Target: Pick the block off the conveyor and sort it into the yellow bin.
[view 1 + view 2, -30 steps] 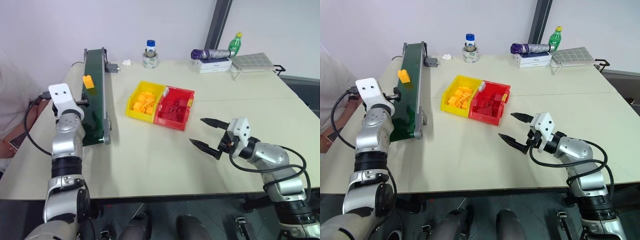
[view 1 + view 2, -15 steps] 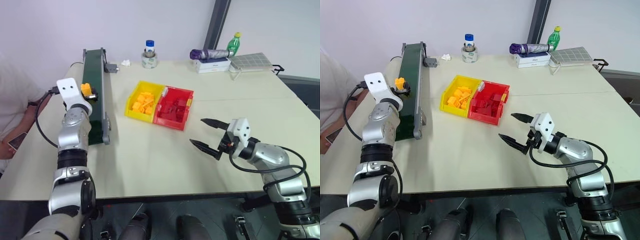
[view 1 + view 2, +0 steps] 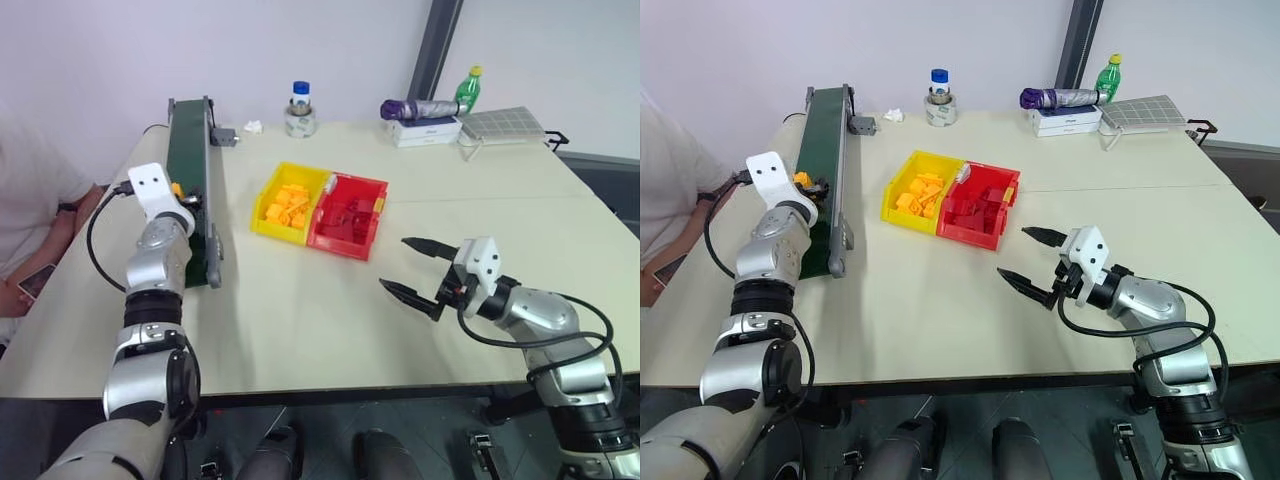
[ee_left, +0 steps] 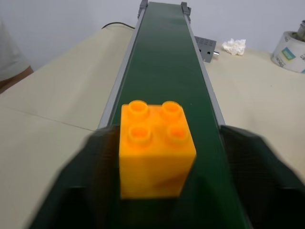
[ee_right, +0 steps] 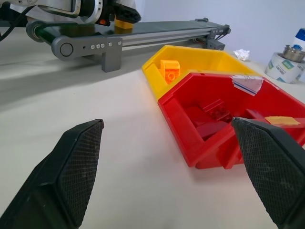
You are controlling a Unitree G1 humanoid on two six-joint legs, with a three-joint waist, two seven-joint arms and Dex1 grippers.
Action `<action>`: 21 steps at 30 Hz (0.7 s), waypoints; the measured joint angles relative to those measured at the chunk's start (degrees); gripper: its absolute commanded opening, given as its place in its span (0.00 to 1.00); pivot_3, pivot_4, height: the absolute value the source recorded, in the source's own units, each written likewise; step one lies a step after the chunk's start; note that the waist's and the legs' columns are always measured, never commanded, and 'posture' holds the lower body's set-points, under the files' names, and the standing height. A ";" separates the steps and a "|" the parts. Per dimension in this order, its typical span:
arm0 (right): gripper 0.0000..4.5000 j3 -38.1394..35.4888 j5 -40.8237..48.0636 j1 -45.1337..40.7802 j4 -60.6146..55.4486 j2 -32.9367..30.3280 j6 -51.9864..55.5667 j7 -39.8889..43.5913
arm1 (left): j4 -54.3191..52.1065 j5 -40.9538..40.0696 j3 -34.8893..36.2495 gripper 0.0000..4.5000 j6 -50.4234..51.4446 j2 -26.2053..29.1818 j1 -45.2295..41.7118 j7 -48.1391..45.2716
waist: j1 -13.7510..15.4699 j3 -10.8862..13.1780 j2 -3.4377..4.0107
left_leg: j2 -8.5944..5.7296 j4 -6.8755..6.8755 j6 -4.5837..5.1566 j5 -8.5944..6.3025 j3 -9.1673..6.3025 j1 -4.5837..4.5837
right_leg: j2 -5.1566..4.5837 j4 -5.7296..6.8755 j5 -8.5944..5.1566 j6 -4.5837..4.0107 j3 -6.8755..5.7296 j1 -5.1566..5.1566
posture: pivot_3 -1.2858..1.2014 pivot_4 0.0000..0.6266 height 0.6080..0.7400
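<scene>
My left gripper (image 4: 157, 191) reaches level over the conveyor (image 4: 164, 67), closing around the block (image 4: 156, 148); right gripper (image 3: 412, 268) spread; yellow bin (image 3: 272, 222) holds orange bricks (image 3: 288, 206).

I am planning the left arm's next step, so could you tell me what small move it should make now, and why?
Probably finish closing the left tool on the block: the block stands on the conveyor between its two fingers, with no firm grip visible yet. Then lift.
</scene>
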 measured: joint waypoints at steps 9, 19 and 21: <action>1.00 0.00 0.00 0.52 -0.65 -0.01 0.08 -0.27 | -8.60 -2.33 -0.86 0.29 -0.55 -3.39 0.10 -3.30 | 0.30 0.01 -0.02 | -0.02 0.08 0.00 0.00 0.00 -0.04 | -0.03 0.01 0.00 -0.01 0.00 0.01 | 0.52 0.24 1.00; 1.00 0.17 -0.16 0.27 -0.78 -0.02 0.11 -0.45 | -1.26 0.85 -11.73 0.29 -6.79 -14.93 -7.04 -8.07 | 1.23 0.04 -0.06 | -0.02 0.19 0.00 0.00 0.05 -0.06 | -0.03 0.01 -0.03 -0.02 -0.01 0.04 | 0.52 0.24 1.00; 1.00 0.07 -0.17 0.55 -0.84 -0.07 0.22 -0.74 | 5.59 2.72 -11.68 0.29 -10.04 -14.91 -11.82 -5.59 | 0.96 0.04 -0.07 | -0.01 0.16 0.02 -0.01 0.07 -0.06 | -0.03 0.00 -0.08 0.11 -0.01 0.01 | 0.52 0.24 1.00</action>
